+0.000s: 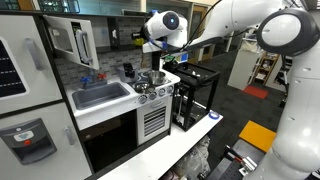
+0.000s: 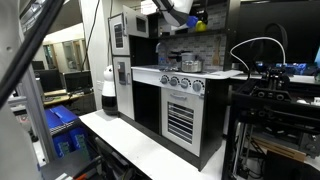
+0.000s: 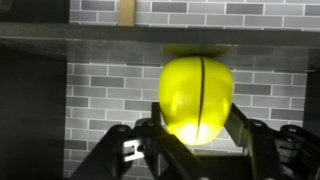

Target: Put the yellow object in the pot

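The yellow object is a bright, roundish ball with a dark seam down its middle, and it fills the centre of the wrist view. My gripper is shut on it, with a black finger pressed against each lower side. The ball sits right above a dark shelf, in front of a grey brick wall. In an exterior view the gripper is high up at the toy kitchen's upper shelf. The silver pot stands below it on the stovetop. In an exterior view the pot is small and partly hidden.
A grey sink basin lies beside the stove. A black open frame stands next to the toy kitchen on the white table. An open cabinet door hangs above the sink. The shelf is close below the ball.
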Available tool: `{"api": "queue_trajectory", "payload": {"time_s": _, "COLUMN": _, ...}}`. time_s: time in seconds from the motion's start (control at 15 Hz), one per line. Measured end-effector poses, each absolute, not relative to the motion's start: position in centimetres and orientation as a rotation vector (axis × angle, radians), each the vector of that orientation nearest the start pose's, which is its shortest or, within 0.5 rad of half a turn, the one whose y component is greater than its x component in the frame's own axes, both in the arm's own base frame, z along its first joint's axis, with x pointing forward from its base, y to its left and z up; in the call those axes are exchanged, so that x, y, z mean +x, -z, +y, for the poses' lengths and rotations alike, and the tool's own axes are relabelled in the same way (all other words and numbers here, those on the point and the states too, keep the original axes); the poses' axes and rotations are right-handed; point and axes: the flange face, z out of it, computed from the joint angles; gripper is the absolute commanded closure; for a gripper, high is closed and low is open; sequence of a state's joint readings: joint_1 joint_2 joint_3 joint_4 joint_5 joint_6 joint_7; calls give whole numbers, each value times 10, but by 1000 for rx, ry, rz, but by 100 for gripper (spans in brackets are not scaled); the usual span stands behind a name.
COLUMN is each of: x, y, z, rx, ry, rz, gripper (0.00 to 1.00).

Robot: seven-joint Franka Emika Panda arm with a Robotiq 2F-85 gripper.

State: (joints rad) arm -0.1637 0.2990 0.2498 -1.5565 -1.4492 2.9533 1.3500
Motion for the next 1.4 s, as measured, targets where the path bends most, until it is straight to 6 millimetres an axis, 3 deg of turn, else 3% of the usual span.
{"api": "queue_trajectory", "payload": {"time_s": 0.67, "x": 665, "y": -582, "z": 110, "rx": -2572, "ry": 1930, "rz": -19, "gripper": 62}}
{"api": "queue_trajectory", "payload": {"time_s": 1.4, "x": 622, "y": -598, "z": 118, "rx": -2571, "ry": 1884, "rz": 45, "gripper": 62}}
